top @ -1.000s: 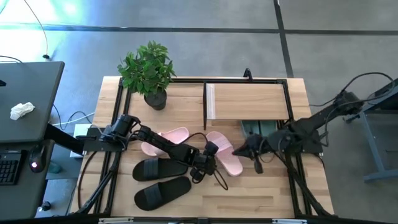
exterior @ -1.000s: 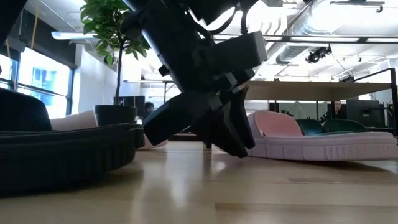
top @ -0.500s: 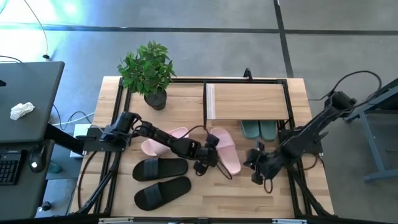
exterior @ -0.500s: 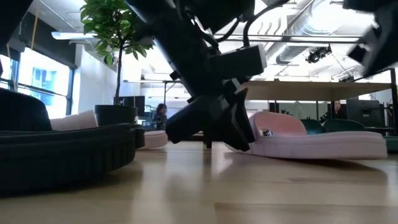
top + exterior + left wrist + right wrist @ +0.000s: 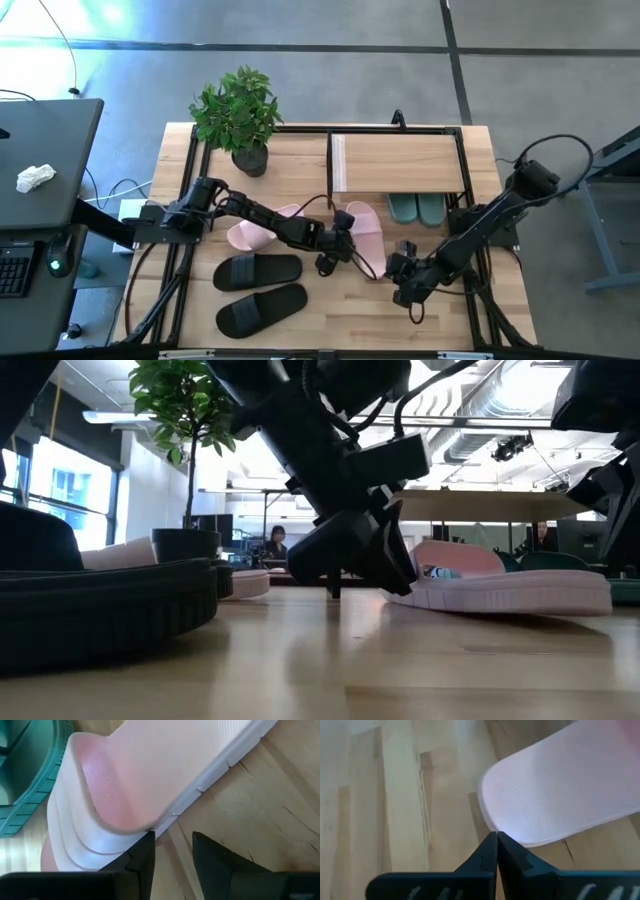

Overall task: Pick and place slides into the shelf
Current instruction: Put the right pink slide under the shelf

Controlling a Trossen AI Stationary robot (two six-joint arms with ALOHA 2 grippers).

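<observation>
green pair tucked under shelf; left claw parted beside pink slide; right claw clenched, empty; black pair waiting lower left.

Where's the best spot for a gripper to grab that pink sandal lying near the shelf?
Probably the pink sandal's long side edge: the sole is thick and flat on the table. The left gripper, jaws parted, is already beside that edge, on the side away from the green pair.

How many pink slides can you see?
2. One pink slide lies mid-table by the left gripper; the other lies partly under the left arm, beside the black pair.
</observation>
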